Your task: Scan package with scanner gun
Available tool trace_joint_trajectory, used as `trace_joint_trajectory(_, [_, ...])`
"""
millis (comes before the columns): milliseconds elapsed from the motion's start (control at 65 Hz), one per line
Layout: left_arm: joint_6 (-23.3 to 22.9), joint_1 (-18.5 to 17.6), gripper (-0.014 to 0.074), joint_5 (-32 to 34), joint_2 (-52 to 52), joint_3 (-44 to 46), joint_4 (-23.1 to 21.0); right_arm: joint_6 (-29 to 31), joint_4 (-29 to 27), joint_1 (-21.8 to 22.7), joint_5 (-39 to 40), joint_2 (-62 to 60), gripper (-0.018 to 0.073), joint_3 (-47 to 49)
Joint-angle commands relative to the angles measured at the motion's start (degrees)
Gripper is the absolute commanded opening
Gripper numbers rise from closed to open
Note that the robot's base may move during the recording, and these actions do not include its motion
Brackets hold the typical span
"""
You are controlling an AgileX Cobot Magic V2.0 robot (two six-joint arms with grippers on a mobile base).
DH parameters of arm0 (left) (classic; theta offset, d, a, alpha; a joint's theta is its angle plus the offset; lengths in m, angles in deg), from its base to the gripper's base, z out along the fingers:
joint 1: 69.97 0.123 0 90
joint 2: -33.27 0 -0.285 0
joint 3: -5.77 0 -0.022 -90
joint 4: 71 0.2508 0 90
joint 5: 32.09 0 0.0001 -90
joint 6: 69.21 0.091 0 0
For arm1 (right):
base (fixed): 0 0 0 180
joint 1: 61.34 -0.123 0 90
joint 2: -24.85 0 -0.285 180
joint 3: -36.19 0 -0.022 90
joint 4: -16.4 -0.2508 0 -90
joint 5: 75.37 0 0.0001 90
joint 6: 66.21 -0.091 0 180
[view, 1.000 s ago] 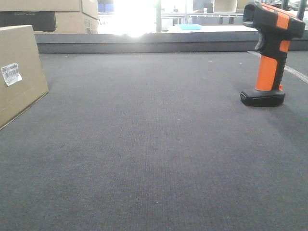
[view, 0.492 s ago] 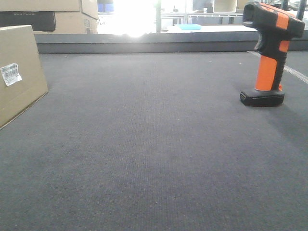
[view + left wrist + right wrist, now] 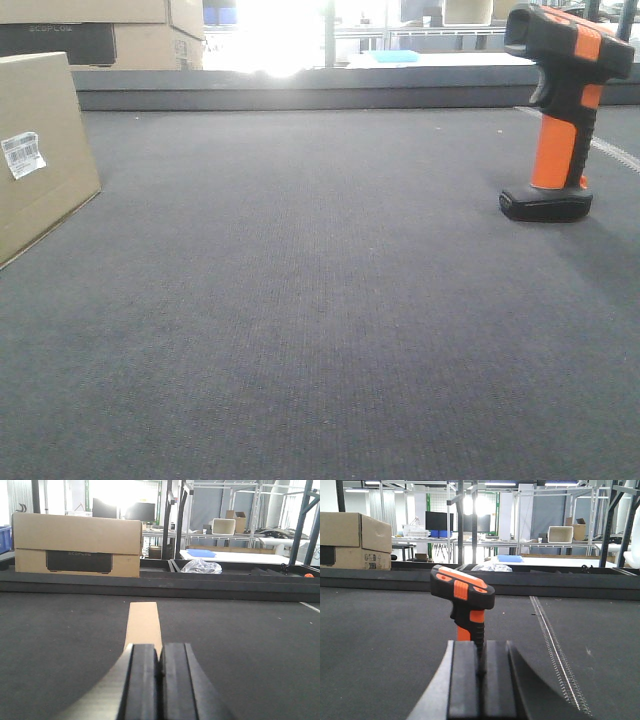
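Exterior front-facing: one package; one scanner gun

Front view: package cut off by left frame edge; print on its label too small to read. Scanner gun head wholly in frame at top right.

Right wrist view: right gripper hides the scanner's lower handle and base.

Left wrist view: left gripper covers the package's near end.
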Motion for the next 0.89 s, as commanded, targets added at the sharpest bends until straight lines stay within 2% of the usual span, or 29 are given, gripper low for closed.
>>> trace_joint_trajectory(0, [-0.37, 0.07, -0.0111, 1.13, 0.32, -0.14, 0.02, 0.18, -0.49, 0.37, 2.04, -0.19, -0.0162, -0.20])
trace_joint_trajectory(815, [-0.37, 0.07, -0.0111, 0.75, 0.32, -1.38, 0.61, 0.18, -0.49, 0.37, 2.04, -0.19, -0.0162, -0.20])
trace_joint_trajectory(877, [-0.37, 0.07, -0.0111, 3.53, 0.65, -3.23, 1.56, 0.18, -0.49, 0.37, 2.04, -0.19, -0.0162, -0.20])
